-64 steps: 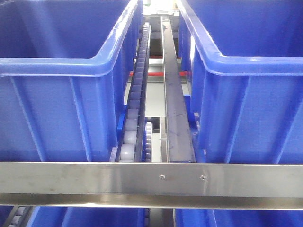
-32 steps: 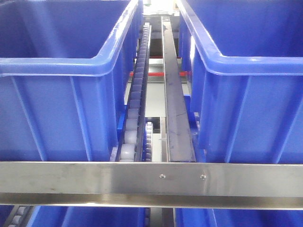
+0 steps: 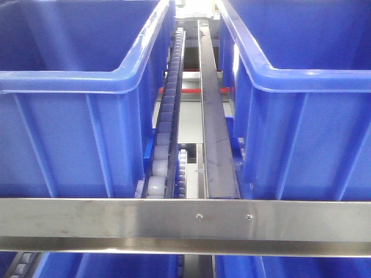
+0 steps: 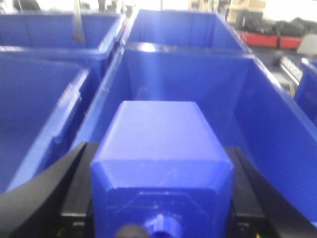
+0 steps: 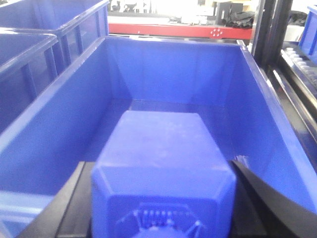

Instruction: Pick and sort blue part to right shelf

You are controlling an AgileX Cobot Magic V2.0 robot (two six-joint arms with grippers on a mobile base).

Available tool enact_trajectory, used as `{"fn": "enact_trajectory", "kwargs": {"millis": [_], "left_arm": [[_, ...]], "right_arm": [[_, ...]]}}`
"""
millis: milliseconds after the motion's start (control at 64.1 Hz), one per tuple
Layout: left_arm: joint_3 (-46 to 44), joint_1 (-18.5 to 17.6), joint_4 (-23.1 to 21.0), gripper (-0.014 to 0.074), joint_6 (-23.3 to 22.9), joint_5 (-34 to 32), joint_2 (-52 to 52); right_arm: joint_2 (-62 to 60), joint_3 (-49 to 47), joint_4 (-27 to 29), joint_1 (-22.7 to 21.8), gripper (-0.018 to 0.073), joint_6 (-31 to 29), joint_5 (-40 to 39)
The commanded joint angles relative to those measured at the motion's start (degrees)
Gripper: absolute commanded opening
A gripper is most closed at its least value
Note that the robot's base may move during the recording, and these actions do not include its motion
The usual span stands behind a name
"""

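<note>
Nothing has moved across the 3 front views, so both grippers, left and right, each pinching a blue part, point level at bins from in front of them.

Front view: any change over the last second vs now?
Nothing visibly changed. The two blue bins, the roller track, the centre metal rail and the steel crossbar all sit where they were. No arm or tool enters this view.
</note>
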Motion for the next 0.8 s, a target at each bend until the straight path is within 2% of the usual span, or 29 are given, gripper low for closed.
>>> {"fn": "enact_trajectory", "kwargs": {"millis": [0, 109, 296, 374, 499, 624, 780], "left_arm": [[-3.5, -2.3, -1.4, 0.0386, 3.3, -5.7, 4.3], [-6.4, -6.8, -1.7, 0.0386, 10.3, -5.8, 10.4], [-9.5, -15.4, -1.1, 0.0386, 10.3, -13.0, 21.8], [-10.4, -17.6, -0.9, 0.0386, 10.3, -16.7, 26.8], [-12.9, -18.1, -1.3, 0.0386, 10.2, -20.5, 36.4], [-16.0, -18.1, -1.6, 0.0386, 10.2, -20.7, 43.3], [-19.9, -18.1, -5.2, 0.0386, 10.2, -20.7, 49.6]], "right_arm": [[4.2, -4.2, 0.3, -0.2, 0.0404, -0.4, -5.0], [10.5, -7.6, 0.3, -0.2, 0.0404, -0.4, -5.0], [24.0, -14.5, 0.3, -0.2, 0.0404, -0.4, -5.0], [29.2, -17.6, 0.3, -0.2, 0.0404, -0.4, -5.0], [37.7, -22.2, 0.3, -0.2, 0.0404, -0.4, -5.3], [44.5, -23.1, 0.3, -0.2, 0.0404, -0.4, -8.6], [49.2, -23.1, 0.3, -0.1, 0.0404, -0.4, -11.7]]}}
